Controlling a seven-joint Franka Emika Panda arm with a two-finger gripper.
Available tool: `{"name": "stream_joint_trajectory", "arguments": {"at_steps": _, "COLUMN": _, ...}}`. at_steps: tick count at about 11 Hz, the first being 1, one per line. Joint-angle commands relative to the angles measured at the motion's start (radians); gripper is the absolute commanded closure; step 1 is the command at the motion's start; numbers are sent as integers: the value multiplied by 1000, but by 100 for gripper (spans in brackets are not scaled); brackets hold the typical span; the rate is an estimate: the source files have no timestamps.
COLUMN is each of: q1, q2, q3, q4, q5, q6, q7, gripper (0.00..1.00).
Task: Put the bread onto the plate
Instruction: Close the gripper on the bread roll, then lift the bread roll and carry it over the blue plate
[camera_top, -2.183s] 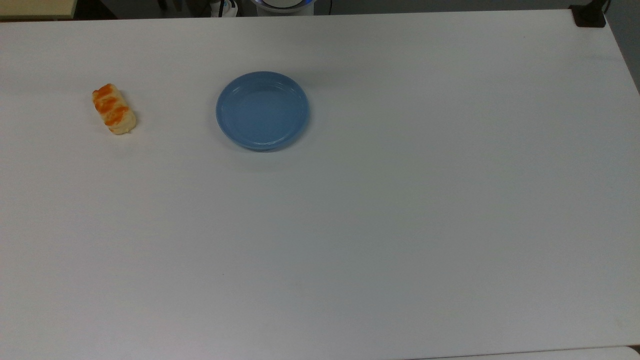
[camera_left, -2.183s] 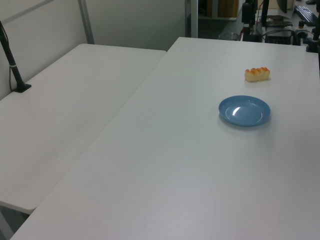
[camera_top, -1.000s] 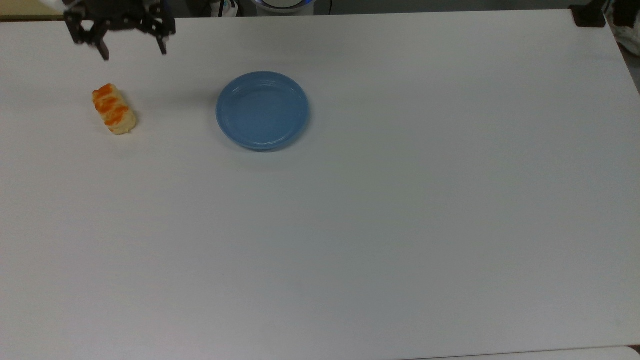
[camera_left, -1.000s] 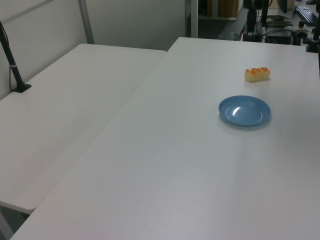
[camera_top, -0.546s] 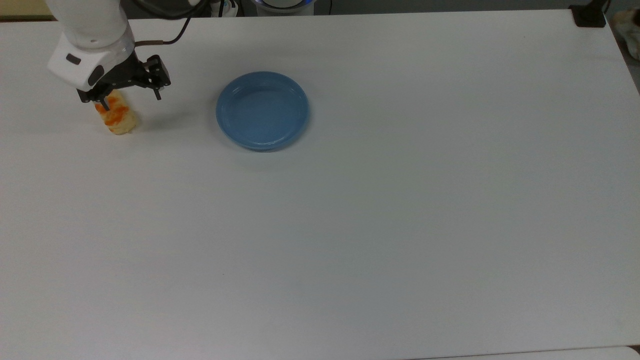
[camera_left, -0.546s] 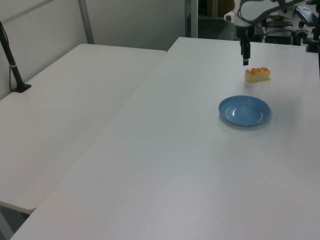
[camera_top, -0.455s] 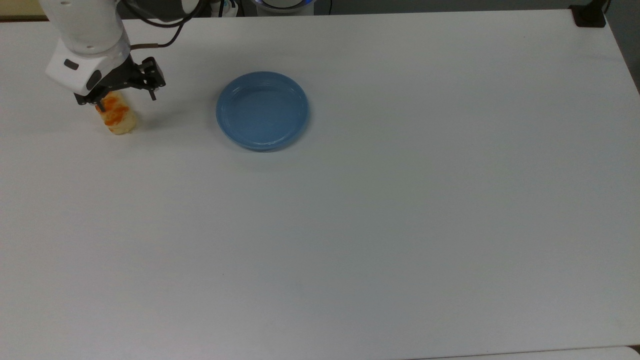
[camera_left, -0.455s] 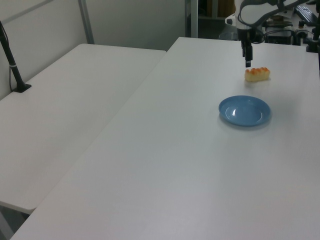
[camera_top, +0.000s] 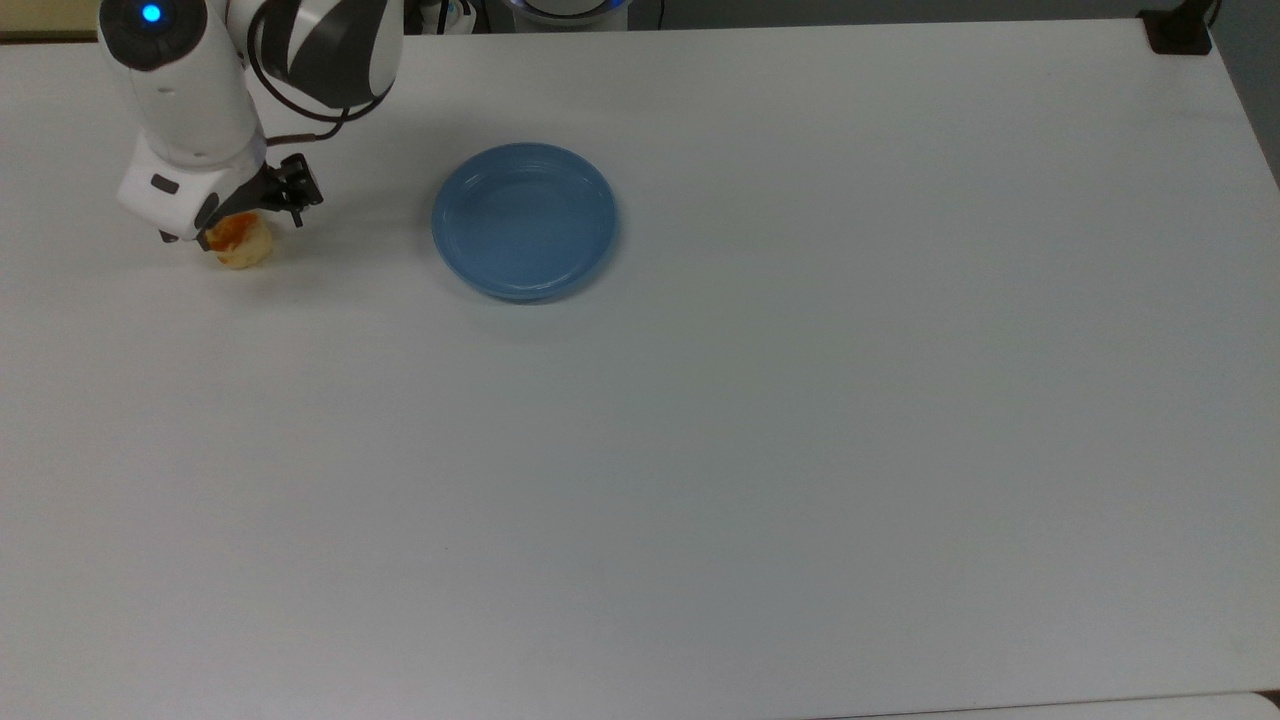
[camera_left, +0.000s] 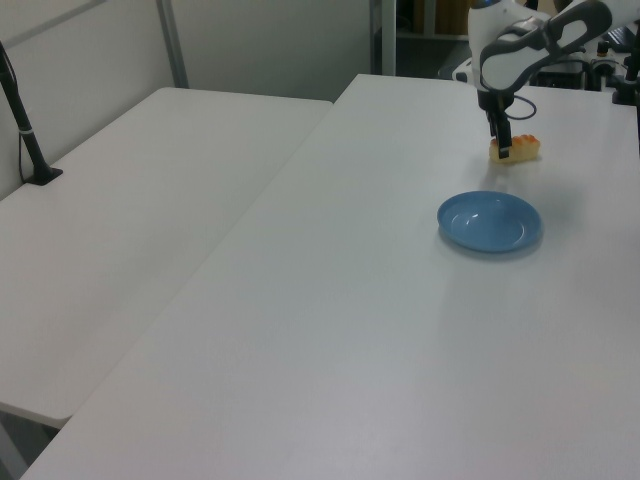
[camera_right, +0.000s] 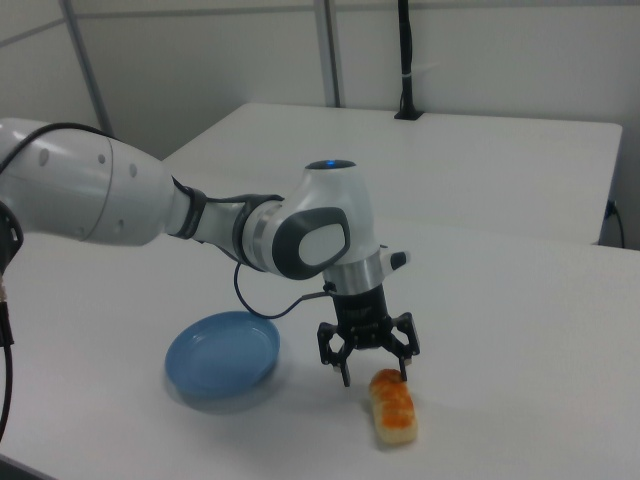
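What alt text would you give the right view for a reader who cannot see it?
A white robot arm reaches down with its open black gripper just above one end of an orange-topped bread lying on a white table. An empty blue plate sits on the table toward the right view's left of the bread, apart from it.

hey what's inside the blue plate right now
Nothing: the plate shows bare blue rings, uncovered in all three views. The bread lies on the table beside it, with the open gripper over one end.

Bare table (camera_top: 800, 450) lies between the bread (camera_top: 243, 246) and the plate (camera_top: 524, 221), with nothing standing between.
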Motion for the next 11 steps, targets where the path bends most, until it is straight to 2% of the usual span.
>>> {"name": "stream_joint_trajectory", "arguments": {"at_steps": 1, "q1": 5, "q2": 27, "q3": -6, "q4": -34, "q5": -14, "q6": 83, "q7": 8, "gripper": 30}}
{"name": "stream_joint_trajectory", "arguments": {"at_steps": 2, "q1": 0, "q2": 31, "q3": -6, "q4": -33, "q5": -13, "q6": 94, "q7": 43, "gripper": 46}}
{"name": "stream_joint_trajectory", "arguments": {"at_steps": 3, "q1": -6, "q2": 24, "q3": -6, "q4": -30, "q5": -8, "q6": 91, "q7": 46, "gripper": 57}}
{"name": "stream_joint_trajectory", "arguments": {"at_steps": 6, "q1": -6, "q2": -38, "q3": -10, "q4": -16, "q5": 8, "q6": 17, "q7": 52, "gripper": 65}}
{"name": "stream_joint_trajectory", "arguments": {"at_steps": 8, "q1": 3, "q2": -95, "q3": -10, "q4": 22, "q5": 76, "q6": -91, "q7": 60, "gripper": 67}}
{"name": "stream_joint_trajectory", "arguments": {"at_steps": 10, "q1": 26, "q2": -138, "q3": 3, "q4": 54, "q5": 102, "q6": -192, "q7": 156, "gripper": 69}}
{"name": "stream_joint_trajectory", "arguments": {"at_steps": 11, "q1": 63, "q2": -138, "q3": 7, "q4": 73, "q5": 104, "q6": -221, "q7": 226, "gripper": 71}}
